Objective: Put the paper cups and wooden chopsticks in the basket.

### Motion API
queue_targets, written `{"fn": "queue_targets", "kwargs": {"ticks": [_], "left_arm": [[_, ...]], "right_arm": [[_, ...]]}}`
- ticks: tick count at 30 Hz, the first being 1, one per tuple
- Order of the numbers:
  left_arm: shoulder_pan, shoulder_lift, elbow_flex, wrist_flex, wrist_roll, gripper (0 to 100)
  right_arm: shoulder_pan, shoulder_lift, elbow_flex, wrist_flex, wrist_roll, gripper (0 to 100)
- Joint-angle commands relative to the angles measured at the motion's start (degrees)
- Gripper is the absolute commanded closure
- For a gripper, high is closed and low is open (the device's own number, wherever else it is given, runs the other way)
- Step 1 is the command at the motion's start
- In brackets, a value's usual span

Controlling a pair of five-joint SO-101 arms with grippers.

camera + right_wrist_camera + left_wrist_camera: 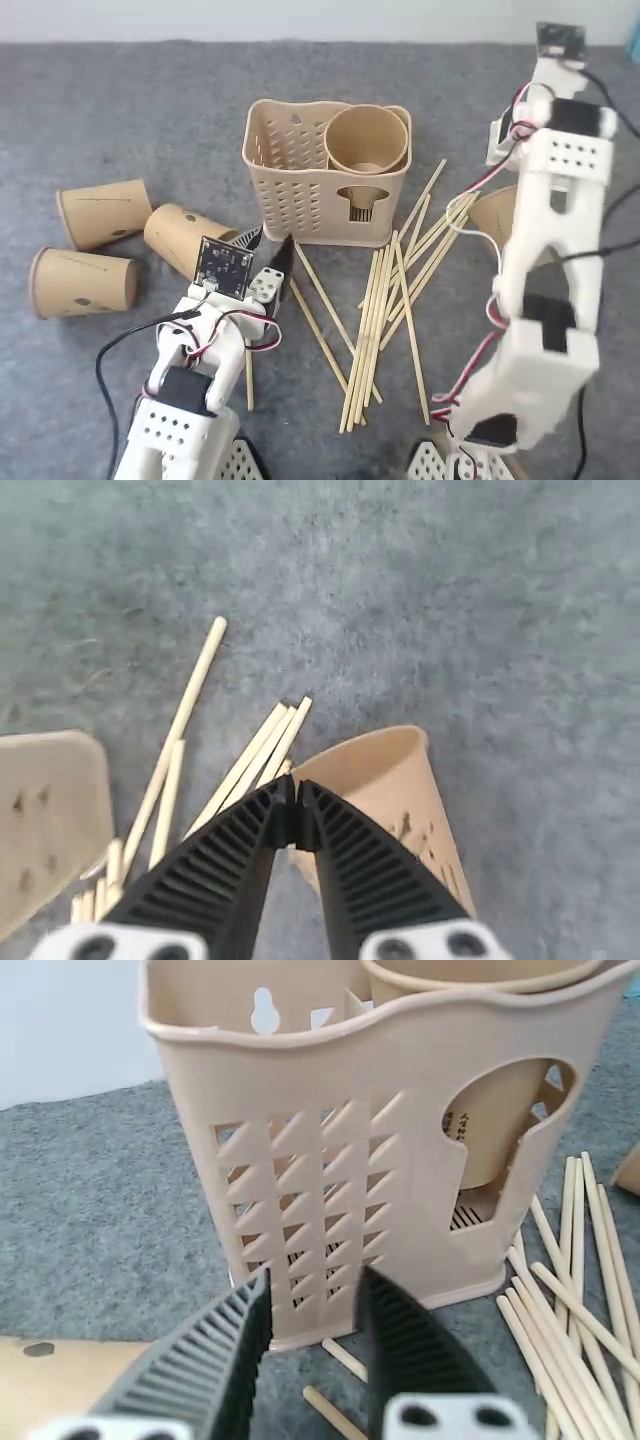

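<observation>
Basket just beyond left end effector

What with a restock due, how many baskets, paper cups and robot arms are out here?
Basket: 1
Paper cups: 5 (1 in the basket, 4 lying outside it)
Robot arms: 2
Total: 8

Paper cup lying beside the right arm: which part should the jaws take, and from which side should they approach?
Probably the rim of the paper cup: it lies on its side with the open mouth toward the chopsticks, so one jaw can go inside and one outside the wall, coming from above the mouth. The right gripper, shut there, would have to open first.
</observation>
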Motion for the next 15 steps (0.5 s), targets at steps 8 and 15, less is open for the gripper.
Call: {"fn": "queue_targets", "kwargs": {"ticks": [8, 15], "left_arm": [[-0.70, 24.88, -12.70, -3.52, -0.09, 94], [-3.43, 49.05, -25.10, -4.75, -0.09, 95]], "right_arm": [[-0.75, 14.90, -22.77, 8.31, 0.35, 99.1], [-1.36, 23.43, -35.60, 22.02, 4.75, 99.1]]}}
